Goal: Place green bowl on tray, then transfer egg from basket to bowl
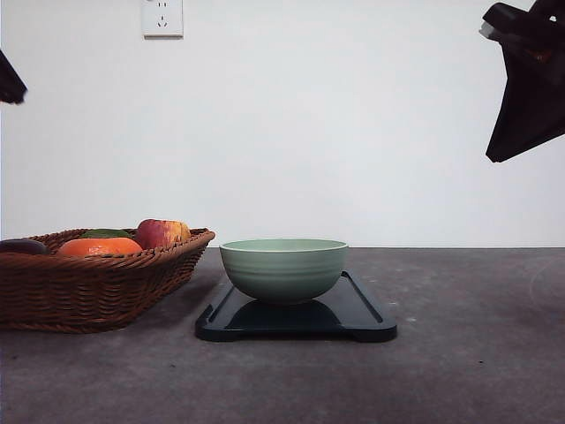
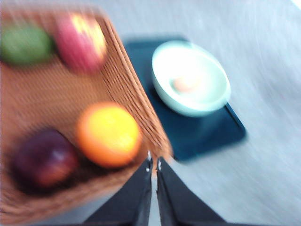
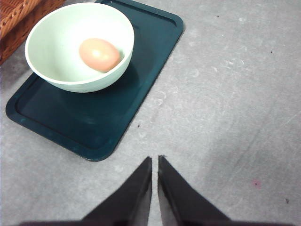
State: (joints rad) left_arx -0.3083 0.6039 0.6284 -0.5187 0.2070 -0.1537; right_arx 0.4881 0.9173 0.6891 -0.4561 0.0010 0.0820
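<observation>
At the front view's lower left, the wicker basket (image 1: 97, 283) is sitting; centre frame, the sage-green bowl (image 1: 283, 269) is resting on the black tray (image 1: 362, 318), cradling the reddish-brown egg (image 3: 99, 54). Both the left gripper (image 2: 154, 165) and right gripper (image 3: 154, 162) are hanging closed, holding nothing.

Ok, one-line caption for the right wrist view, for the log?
Egg resting in the green bowl on the tray, right gripper shut above bare table.

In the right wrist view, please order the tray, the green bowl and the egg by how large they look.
1. tray, the largest
2. green bowl, clearly smaller than the tray it stands on
3. egg, the smallest, lying inside the bowl
</observation>
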